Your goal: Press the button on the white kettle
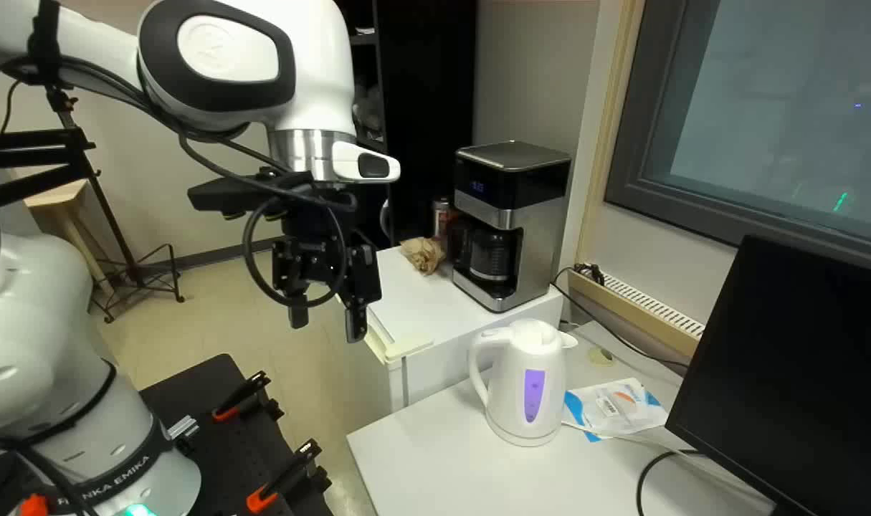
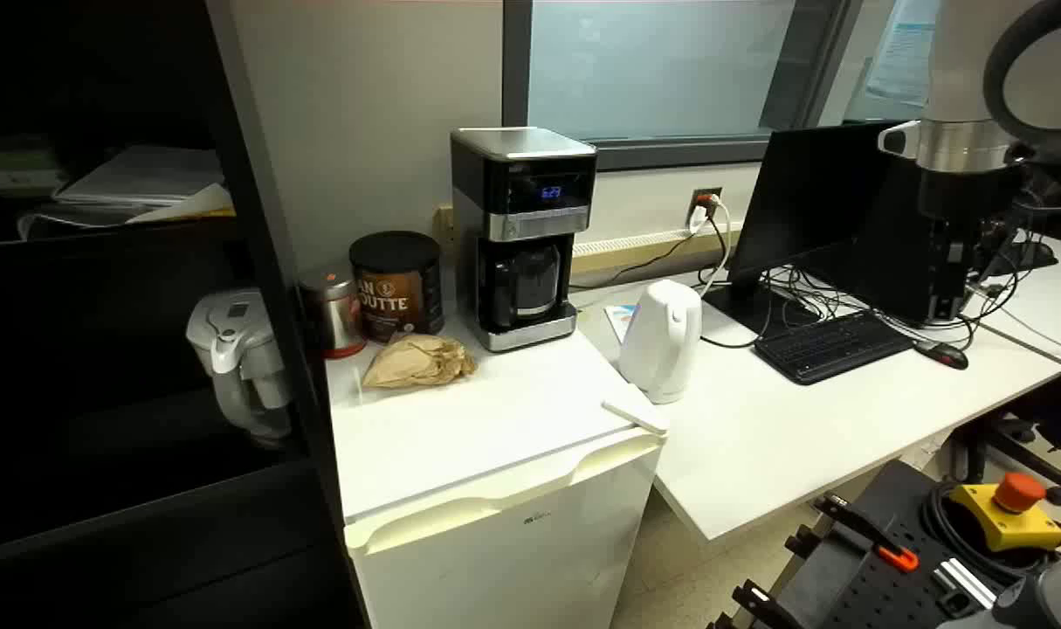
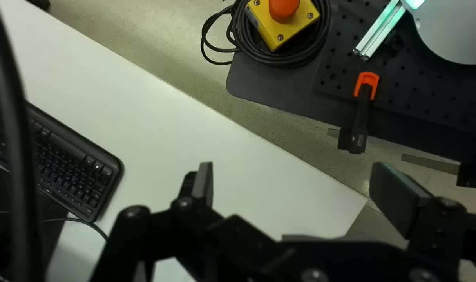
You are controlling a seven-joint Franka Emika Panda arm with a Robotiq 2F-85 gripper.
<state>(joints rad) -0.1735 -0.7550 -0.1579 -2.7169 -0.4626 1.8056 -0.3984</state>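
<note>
In an exterior view, the purple panel (image 1: 534,395) on the white kettle (image 1: 508,390) cannot be read, the monitor (image 1: 801,380) is cropped, and (in the wrist view) the keyboard (image 3: 75,168) is cut off.

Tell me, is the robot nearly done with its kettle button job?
Done: no press that I can see; the white kettle stands upright on the table. In hand: nothing; the end effector is open and empty, away from the kettle. Left: likely reaching over and pressing the button, which I can't make out here.
</note>
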